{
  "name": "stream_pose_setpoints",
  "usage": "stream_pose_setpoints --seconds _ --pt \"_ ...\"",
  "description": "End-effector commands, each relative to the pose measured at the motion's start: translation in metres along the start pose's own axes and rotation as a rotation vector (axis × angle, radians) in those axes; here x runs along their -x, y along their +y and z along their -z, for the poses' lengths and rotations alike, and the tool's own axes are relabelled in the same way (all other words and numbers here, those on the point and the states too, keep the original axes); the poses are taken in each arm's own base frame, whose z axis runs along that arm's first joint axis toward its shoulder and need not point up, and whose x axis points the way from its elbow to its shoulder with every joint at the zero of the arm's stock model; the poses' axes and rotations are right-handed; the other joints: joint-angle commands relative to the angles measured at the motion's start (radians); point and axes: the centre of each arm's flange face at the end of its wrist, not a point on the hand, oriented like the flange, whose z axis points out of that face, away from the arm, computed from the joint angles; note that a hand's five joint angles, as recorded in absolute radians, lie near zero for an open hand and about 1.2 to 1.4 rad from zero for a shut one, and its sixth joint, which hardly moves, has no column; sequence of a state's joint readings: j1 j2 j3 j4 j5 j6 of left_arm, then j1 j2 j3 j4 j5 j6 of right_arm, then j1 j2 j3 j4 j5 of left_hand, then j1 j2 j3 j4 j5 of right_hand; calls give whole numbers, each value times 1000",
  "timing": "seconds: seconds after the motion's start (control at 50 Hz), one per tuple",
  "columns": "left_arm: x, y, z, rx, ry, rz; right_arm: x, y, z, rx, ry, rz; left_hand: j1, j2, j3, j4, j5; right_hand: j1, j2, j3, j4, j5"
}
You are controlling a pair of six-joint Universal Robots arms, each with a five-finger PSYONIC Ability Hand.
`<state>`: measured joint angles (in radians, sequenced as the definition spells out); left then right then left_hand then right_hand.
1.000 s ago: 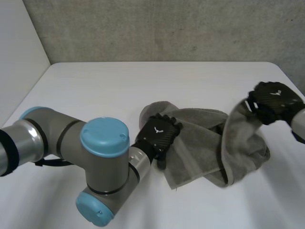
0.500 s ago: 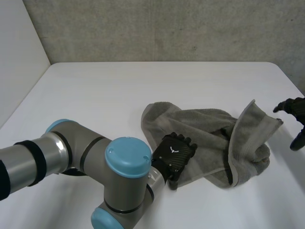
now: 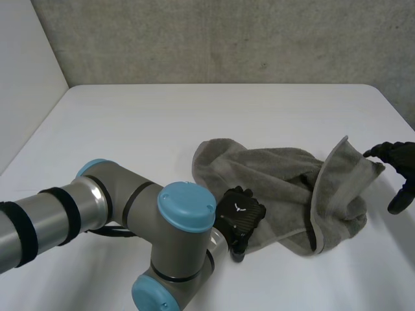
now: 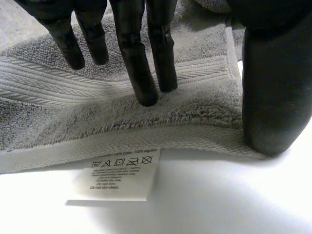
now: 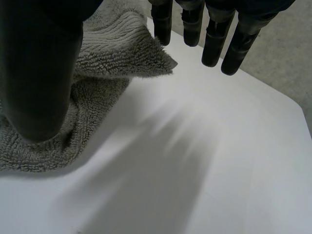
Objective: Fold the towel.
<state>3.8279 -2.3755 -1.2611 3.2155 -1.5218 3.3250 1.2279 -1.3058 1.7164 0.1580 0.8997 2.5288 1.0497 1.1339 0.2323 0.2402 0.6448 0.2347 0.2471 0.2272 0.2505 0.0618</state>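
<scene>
A grey towel (image 3: 272,175) is seen lying crumpled on the white tabletop (image 3: 162,129), right of its middle and towards the near side. It is bunched into loose folds, with a rounded fold at its left end and one corner raised into a peak at its right end.

The left hand (image 3: 240,216) is laid on the near left edge of the towel, at the end of the left arm (image 3: 97,214), which is bent across the near part of the tabletop. In the left wrist view the fingers (image 4: 131,53) are shown straight and spread, their tips set down on the woven band just inside the hem (image 4: 58,151), while the thumb (image 4: 273,87) is pressed on the hem beside them. Nothing is pinched or enclosed, so this hand is taken as open and merely pressing. A white care label (image 4: 119,178) is seen sticking out from under the hem onto the tabletop, just beyond the fingertips.

The right hand (image 3: 403,159) is held just beside the raised corner at the towel's right end. In the right wrist view its fingers (image 5: 214,34) are shown straight and apart, with the towel's corner (image 5: 112,53) close to the fingertips but not gripped. The thumb (image 5: 39,73) is seen in front of the pile, and whether it touches the cloth cannot be told. This hand is released, with nothing held
</scene>
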Motion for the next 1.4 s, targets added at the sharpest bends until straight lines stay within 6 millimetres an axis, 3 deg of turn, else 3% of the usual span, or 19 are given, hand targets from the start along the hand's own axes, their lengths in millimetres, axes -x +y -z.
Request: stream_pose_setpoints --seconds 0.02,0.46,0.58,0.62,0.64,0.68,0.7,0.74,0.76,0.8,0.84,0.86,0.9,1.02,1.12,1.34,1.38,1.4 --pt "4 -16 5 -39 -12 3 3 2 0 5 -7 -1 347 262 -58 -66 577 -60 -73 -53 -76 -62" --pt "12 -25 8 -47 -62 2 7 5 2 14 -17 -15 347 262 -58 -66 577 -60 -73 -53 -76 -62" --pt "24 -31 15 -41 -143 2 16 -8 11 -39 -46 3 347 262 -58 -66 577 -60 -73 -53 -76 -62" --pt "43 -42 21 -63 -188 17 20 -12 13 -51 -55 10 347 262 -58 -66 577 -60 -73 -53 -76 -62" --pt "44 -42 21 -64 -188 17 20 -12 13 -51 -55 11 347 262 -58 -66 577 -60 -73 -53 -76 -62" --pt "70 -53 31 -85 -246 37 31 -25 22 -87 -70 40 347 262 -58 -66 577 -60 -73 -53 -76 -62" --pt "70 -53 31 -85 -246 37 31 -25 22 -88 -70 40 347 262 -58 -66 577 -60 -73 -53 -76 -62" --pt "79 -58 37 -99 -266 44 53 -43 33 -129 -111 49 347 262 -58 -66 577 -60 -73 -53 -76 -62" --pt "88 -63 43 -111 -285 51 53 -44 33 -129 -111 49 347 262 -58 -66 577 -60 -73 -53 -76 -62" --pt "94 -67 49 -122 -302 57 74 -57 44 -153 -164 47 347 262 -58 -66 577 -60 -73 -53 -76 -62" --pt "106 -71 59 -131 -335 68 84 -63 51 -163 -185 50 347 262 -58 -66 577 -60 -73 -53 -76 -62" --pt "106 -71 59 -131 -335 68 84 -63 51 -163 -185 50 347 262 -58 -66 577 -60 -73 -53 -76 -62" --pt "110 -71 62 -134 -346 73 103 -71 62 -192 -226 75 347 262 -58 -66 577 -60 -73 -53 -76 -62" --pt "114 -62 69 -126 -336 80 130 -75 67 -205 -301 100 347 262 -58 -66 577 -60 -73 -53 -76 -62" --pt "118 -48 63 -130 -322 83 150 -68 56 -173 -303 116 347 262 -58 -66 577 -60 -73 -53 -76 -62" --pt "114 -11 39 -76 -309 86 162 -46 41 -115 -326 108 347 262 -58 -66 577 -60 -73 -53 -76 -62" --pt "114 -6 33 -61 -306 89 166 -38 38 -87 -342 98 84 0 -58 -66 314 -60 -73 -53 -76 -62" --pt "114 -6 33 -61 -306 89 166 -38 38 -87 -342 98 83 -1 -58 -66 313 -60 -73 -53 -76 -62"
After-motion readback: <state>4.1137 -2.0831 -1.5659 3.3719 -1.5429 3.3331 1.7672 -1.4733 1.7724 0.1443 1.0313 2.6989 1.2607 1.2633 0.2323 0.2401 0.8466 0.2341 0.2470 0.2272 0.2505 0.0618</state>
